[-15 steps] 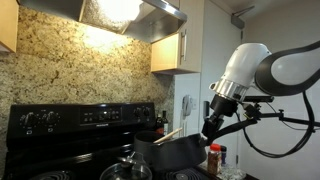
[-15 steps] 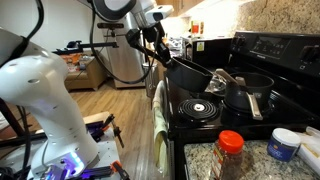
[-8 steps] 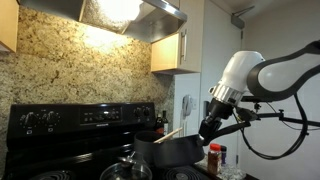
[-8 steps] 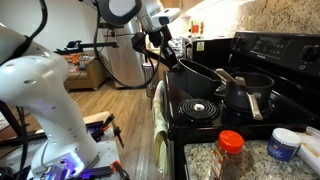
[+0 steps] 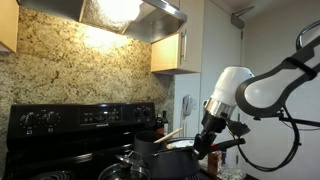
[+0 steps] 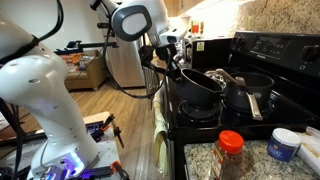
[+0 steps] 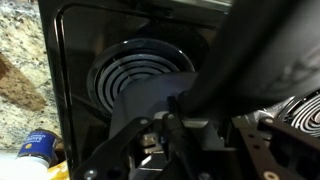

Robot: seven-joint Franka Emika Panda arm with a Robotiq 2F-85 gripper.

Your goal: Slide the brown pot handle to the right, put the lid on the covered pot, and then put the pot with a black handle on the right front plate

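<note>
Looking at the half second before this, the gripper (image 6: 176, 66) had come down and further in over the stove, carrying the pot with a black handle (image 6: 200, 88) along with it. A second earlier that pot hung up near the stove's front edge; by this point it sat low over the front coil burner (image 7: 132, 72), and most of the coil had vanished behind it in an exterior view. The fingers were clamped shut on the pot's black handle, which cut across the wrist view as a dark bar. I couldn't tell whether the base was already touching the coil or just above it.

The taller pot's brown pot handle (image 5: 170, 132) hadn't budged. So I'd call this the last step, nearly finished: set it down flat, then let go. My only worry was the pot tilting on release.
</note>
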